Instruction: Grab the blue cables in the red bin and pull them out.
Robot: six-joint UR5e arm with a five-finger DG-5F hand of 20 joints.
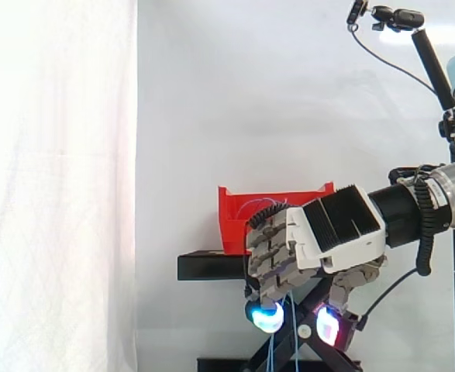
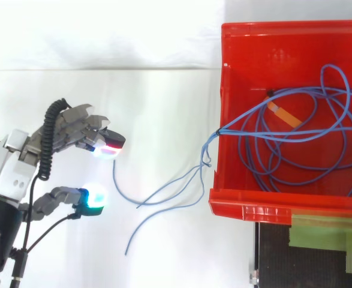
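Note:
The red bin (image 2: pixel 247 207) holds a tangle of blue cables (image 2: pixel 295 139), and it stands on a black stand (image 1: pixel 210 267). Several strands run out over the bin's left wall towards my hand (image 2: pixel 68 129). One strand sags in a loop and ends at the curled, red-glowing fingertips (image 2: pixel 107 147). The cyan-tipped thumb (image 2: pixel 92 198) stands apart below. From the side, the hand (image 1: pixel 336 232) hangs in front of the bin (image 1: pixel 239 213), tips pointing down, and blue strands (image 1: pixel 291 306) drop between the tips.
An orange tag (image 2: pixel 283 114) lies among the cables in the bin. Green tape (image 2: pixel 328 231) marks the stand below the bin's near wall. A small camera on a black pole (image 1: pixel 398 17) stands at the upper right.

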